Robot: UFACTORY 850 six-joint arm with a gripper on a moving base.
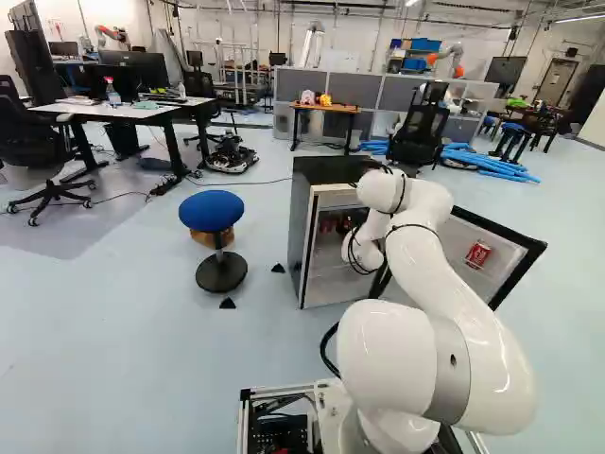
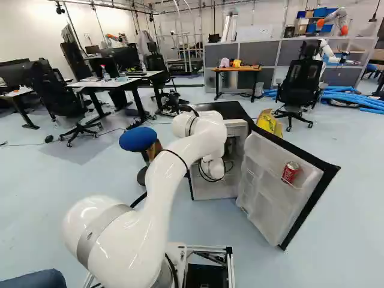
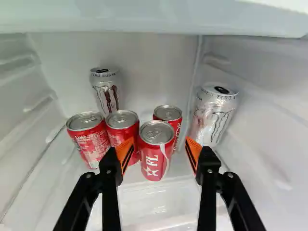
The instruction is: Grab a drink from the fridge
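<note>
One red can with a silver lid and white print stood nearest inside your fridge, ahead and between your fingers, which were spread apart and gripping nothing. Their gap was wider than that can, but its left edge crowded a red neighbor, and your right fingertip hung close to a silver can. You had five red cans, one on the right-hand door, and two silver ones.
</note>
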